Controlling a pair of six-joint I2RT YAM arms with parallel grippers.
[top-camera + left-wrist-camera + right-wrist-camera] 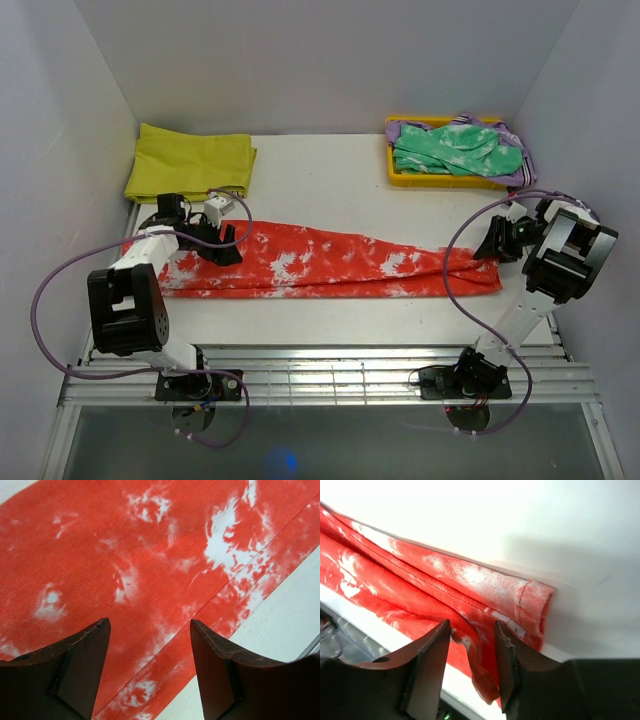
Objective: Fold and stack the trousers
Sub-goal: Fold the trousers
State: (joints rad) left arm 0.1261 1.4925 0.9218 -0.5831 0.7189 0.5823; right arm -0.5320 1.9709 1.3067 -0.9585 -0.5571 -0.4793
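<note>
The trousers [330, 262] lie stretched in one long strip across the middle of the tabletop [330, 190], running from the left side of the overhead frame to the right. The two legs appear to lie one on the other, so the lengthwise fold looks done. No crosswise fold shows yet, and the strip is at full length.

The left gripper [228, 243] hangs over the wider left end of the strip. In the left wrist view its jaws stand wide apart above flat red cloth with nothing between them. The right gripper [497, 243] is at the narrow right end. In the right wrist view its jaws are narrow, with a raised ridge of fabric near the hem between them, not yet pinched.

By my reading, what is left is to bring one end over the other, probably more than once, then set the bundle on a stack. A folded yellow cloth [190, 162] lies at the upper left, and a yellow bin [392, 175] with a green mottled garment [455, 148] sits at the upper right.
</note>
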